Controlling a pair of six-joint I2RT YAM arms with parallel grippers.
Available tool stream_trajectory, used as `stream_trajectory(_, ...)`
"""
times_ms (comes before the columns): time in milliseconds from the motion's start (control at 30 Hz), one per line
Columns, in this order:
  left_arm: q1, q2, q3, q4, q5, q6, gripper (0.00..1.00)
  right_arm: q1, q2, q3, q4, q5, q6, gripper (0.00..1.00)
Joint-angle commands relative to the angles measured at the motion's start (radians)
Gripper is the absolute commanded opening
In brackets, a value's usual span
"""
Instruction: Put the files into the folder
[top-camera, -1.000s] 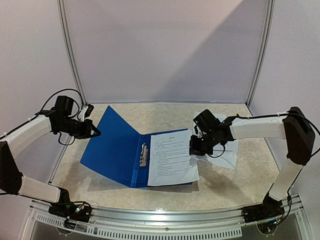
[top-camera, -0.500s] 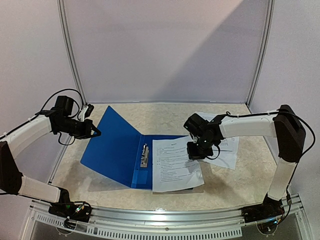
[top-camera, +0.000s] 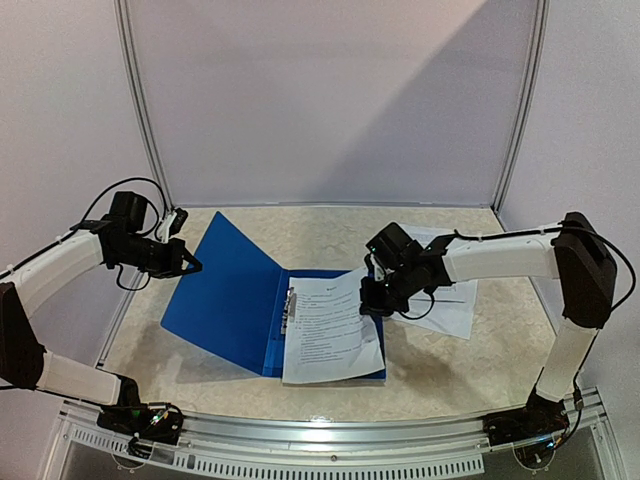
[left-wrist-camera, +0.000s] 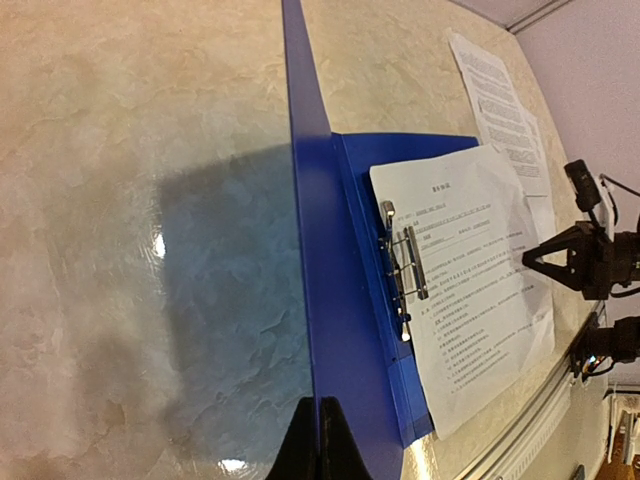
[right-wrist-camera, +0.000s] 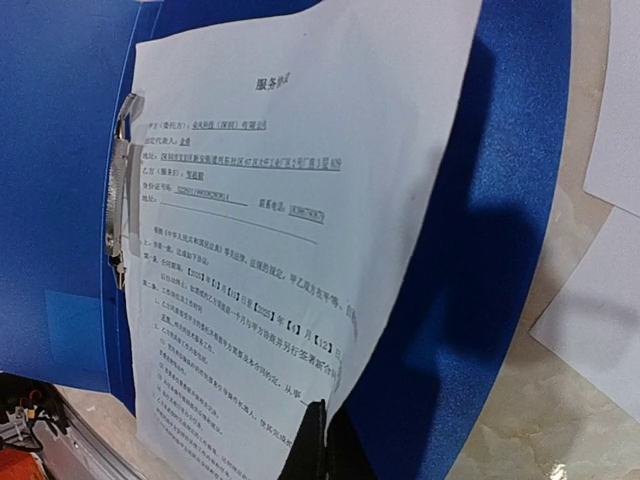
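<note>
Your left gripper (top-camera: 191, 266) is clamped on the raised cover of the folder (top-camera: 225, 300) — if it slips, the cover drops onto the tabletop, away from the sheet (top-camera: 330, 335) lying askew inside. Your right gripper (top-camera: 369, 304), fingers together on that sheet's edge, could buckle it — push gently.

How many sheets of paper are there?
3. One white printed paper sheet lies on the open royal-blue folder. A second sheet and a third sheet overlap on the beige tabletop right of it. More may hide underneath.
</note>
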Motion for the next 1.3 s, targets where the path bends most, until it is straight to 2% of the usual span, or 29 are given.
stream_trajectory(0, -0.007, -0.01, -0.011, -0.007, 0.009, 0.003, 0.0, -0.009, -0.009, -0.068, 0.125, -0.04, 0.074, 0.0)
stream_trajectory(267, -0.008, -0.012, -0.011, -0.007, 0.009, 0.003, 0.0, -0.037, -0.063, -0.246, 0.374, -0.035, 0.239, 0.0)
stream_trajectory(367, -0.008, -0.013, -0.011, -0.006, 0.01, 0.003, 0.0, -0.041, -0.077, -0.267, 0.399, 0.006, 0.254, 0.0)
stream_trajectory(567, -0.008, -0.013, -0.011, -0.007, 0.011, 0.002, 0.0, -0.047, -0.049, -0.249, 0.413, -0.016, 0.229, 0.0)
stream_trajectory(900, -0.007, -0.01, -0.011, -0.006, 0.01, 0.004, 0.0, -0.065, -0.047, -0.312, 0.529, 0.017, 0.316, 0.0)
stream_trajectory(1100, -0.006, -0.011, -0.011, -0.008, 0.009, 0.004, 0.0, -0.067, -0.073, -0.353, 0.539, 0.034, 0.348, 0.0)
stream_trajectory(1267, -0.006, -0.008, -0.011, -0.004, 0.01, 0.003, 0.0, -0.067, -0.08, -0.335, 0.548, -0.024, 0.309, 0.0)
